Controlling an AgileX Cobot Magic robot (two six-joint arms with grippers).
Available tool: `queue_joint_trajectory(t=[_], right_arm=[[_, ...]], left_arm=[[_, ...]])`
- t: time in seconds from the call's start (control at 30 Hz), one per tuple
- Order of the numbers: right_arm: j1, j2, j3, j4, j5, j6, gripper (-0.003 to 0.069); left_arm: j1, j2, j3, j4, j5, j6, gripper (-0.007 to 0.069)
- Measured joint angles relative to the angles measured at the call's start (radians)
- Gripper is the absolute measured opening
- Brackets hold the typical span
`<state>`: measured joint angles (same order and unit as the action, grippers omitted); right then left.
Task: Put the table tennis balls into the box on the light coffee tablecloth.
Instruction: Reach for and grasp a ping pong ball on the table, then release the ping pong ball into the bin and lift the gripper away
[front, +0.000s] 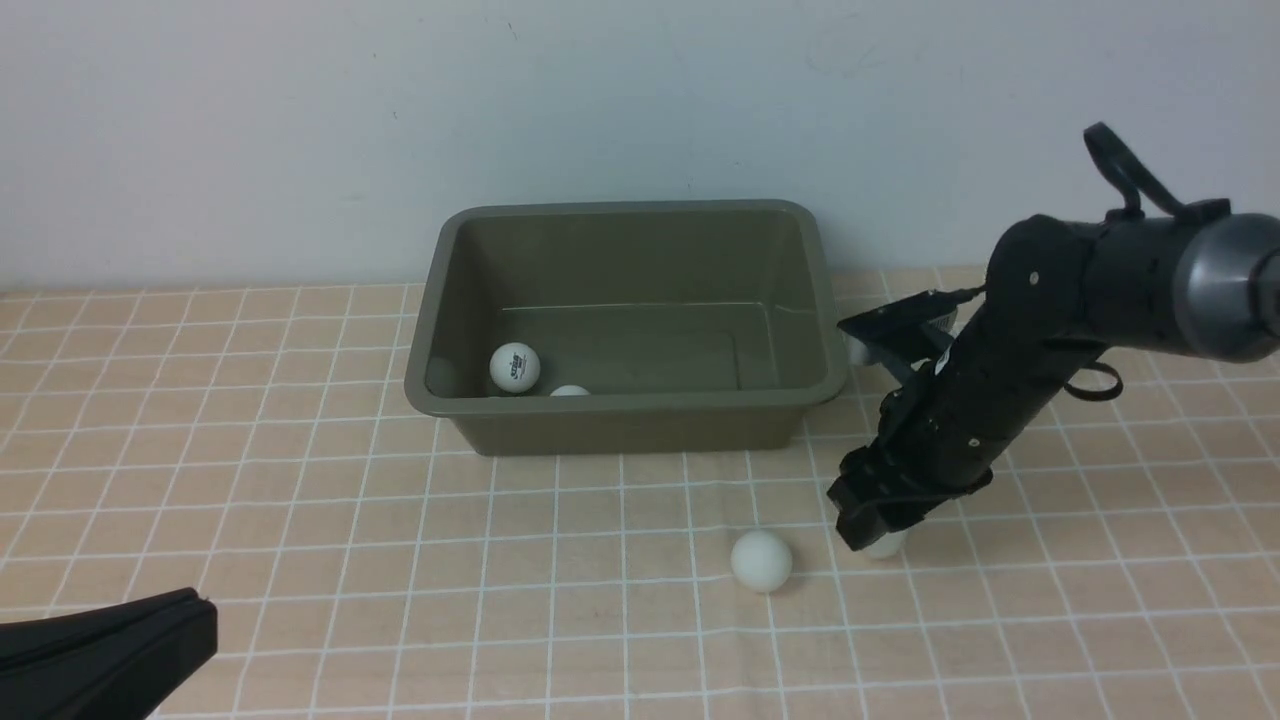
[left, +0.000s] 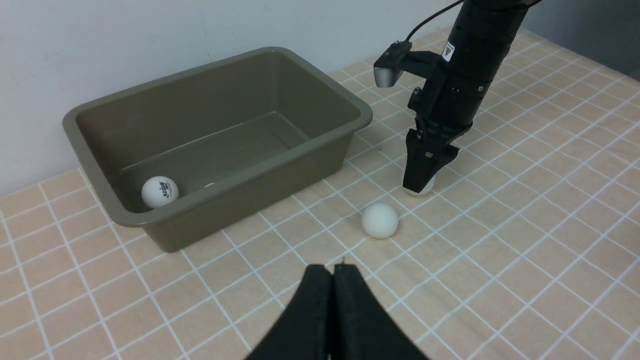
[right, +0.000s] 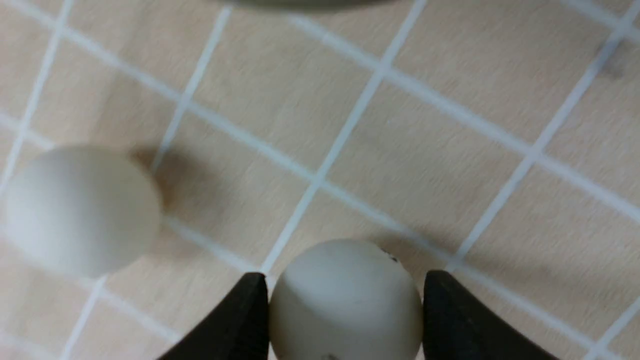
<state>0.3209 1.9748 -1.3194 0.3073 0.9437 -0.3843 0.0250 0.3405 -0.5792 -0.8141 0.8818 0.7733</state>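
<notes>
Left gripper (left: 334, 280): closed, nothing held. Right gripper (right: 346, 295): fingertips against both sides of a ball (right: 346, 305) on the tablecloth (right: 400, 150) — off-centre pressure could squirt it into the loose ball (front: 761, 561). Beyond stands the box (front: 630, 430); its second ball (front: 570, 391) shows clearly in the front view, barely in the left wrist's.

The far side of the scene is closed off by a plain, pale blue-grey wall (front: 640, 100). Its smooth surface is marked by a few thin, dark scratches (front: 512, 30) high up, left of the middle, and by fainter scuffs (front: 840, 55) farther right. At the far right, a dark grey surface (left: 600, 30) is seen in the left wrist view; what it belongs to cannot be told. The wall is lit softly and fairly evenly.
</notes>
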Motion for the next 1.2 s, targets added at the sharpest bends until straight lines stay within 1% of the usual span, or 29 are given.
queue_joint_trajectory(t=[0.07, 0.13, 0.2, 0.43, 0.53, 0.7, 0.73, 0.83, 1.03, 1.2], right_arm=[[0.000, 0.000, -0.029, 0.001, 0.064, 0.000, 0.0360], [0.000, 0.000, -0.113, 0.008, 0.184, 0.016, 0.0360], [0.000, 0.000, -0.189, 0.018, 0.249, 0.035, 0.0360], [0.000, 0.000, -0.423, 0.100, 0.282, 0.087, 0.0360], [0.000, 0.000, -0.503, 0.153, 0.283, 0.082, 0.0360], [0.000, 0.007, -0.544, 0.228, 0.261, 0.003, 0.0360], [0.000, 0.010, -0.544, 0.231, 0.257, -0.001, 0.0360], [0.000, 0.043, -0.544, 0.237, 0.177, -0.040, 0.0360], [0.000, 0.100, -0.544, 0.239, 0.078, -0.053, 0.0364], [0.000, 0.171, -0.544, 0.241, 0.036, -0.064, 0.0428]], left_arm=[[0.000, 0.000, 0.000, 0.000, 0.000, 0.000, -0.0069], [0.000, 0.000, 0.000, 0.000, 0.000, 0.000, -0.0069], [0.000, 0.000, 0.000, 0.000, 0.000, 0.000, -0.0069], [0.000, 0.000, 0.000, -0.005, 0.000, 0.000, -0.0069], [0.000, 0.000, 0.000, -0.014, 0.000, 0.000, -0.0069], [0.000, 0.000, 0.000, -0.026, 0.000, 0.000, -0.0069], [0.000, 0.000, 0.000, -0.026, 0.000, 0.000, -0.0069], [0.000, 0.000, 0.000, -0.027, 0.000, 0.000, -0.0069], [0.000, 0.000, 0.000, -0.027, 0.000, 0.000, -0.0069], [0.000, 0.000, 0.000, -0.028, 0.000, 0.000, -0.0069]])
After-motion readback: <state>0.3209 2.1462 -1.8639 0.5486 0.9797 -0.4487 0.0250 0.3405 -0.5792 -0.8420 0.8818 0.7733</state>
